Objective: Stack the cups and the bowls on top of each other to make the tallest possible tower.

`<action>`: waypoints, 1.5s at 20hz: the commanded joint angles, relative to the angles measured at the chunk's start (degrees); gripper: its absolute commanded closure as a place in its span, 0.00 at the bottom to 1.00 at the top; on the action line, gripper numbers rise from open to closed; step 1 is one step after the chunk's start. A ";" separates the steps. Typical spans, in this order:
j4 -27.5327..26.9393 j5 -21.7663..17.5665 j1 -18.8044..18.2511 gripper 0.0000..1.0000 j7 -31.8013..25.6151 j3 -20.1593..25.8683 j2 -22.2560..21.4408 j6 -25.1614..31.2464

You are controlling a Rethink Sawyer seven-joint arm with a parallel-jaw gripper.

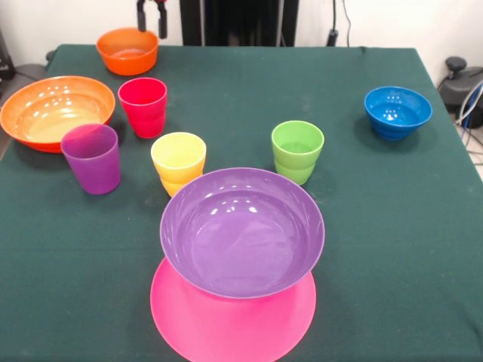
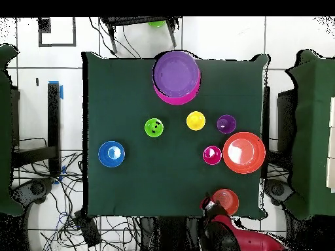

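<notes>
You've barely begun — the glossy purple plastic bowl sits upright on the upturned wide pink plastic bowl at the tabletop's camera-side edge; cups and remaining bowls stand loose. The jaws hover by the small orange bowl (spread or pinched, I can't tell).

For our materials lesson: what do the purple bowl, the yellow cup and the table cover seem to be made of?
Purple bowl: probably glossy plastic, with bright highlights inside.
Yellow cup: likely the same shiny plastic, ribbed lower half.
Table cover: seemingly matte dark green cloth, no shine.
</notes>
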 commanded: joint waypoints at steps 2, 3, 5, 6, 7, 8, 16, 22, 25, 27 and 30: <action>-8.19 -2.98 2.12 0.00 1.72 2.43 10.30 -5.01; -8.78 -2.84 2.27 0.00 1.61 2.12 11.00 -5.41; -10.13 -2.47 2.69 0.00 1.31 1.33 12.42 -6.12; -10.55 -2.28 2.91 0.00 1.17 0.88 12.66 -6.33; -10.96 -2.09 3.13 0.00 1.02 0.42 12.91 -6.55; -11.15 -1.98 3.19 0.00 0.96 0.18 12.90 -6.51; -11.37 -2.37 3.13 0.00 0.77 -0.74 10.24 -4.50; -10.60 -2.37 3.15 0.00 0.85 -0.50 8.36 -3.15; -10.39 -2.32 3.20 0.00 0.93 -0.42 7.92 -3.04; -10.81 -2.13 3.31 0.00 1.02 -0.30 8.65 -3.41; -11.61 -0.99 4.62 0.00 1.36 -1.47 10.63 -5.80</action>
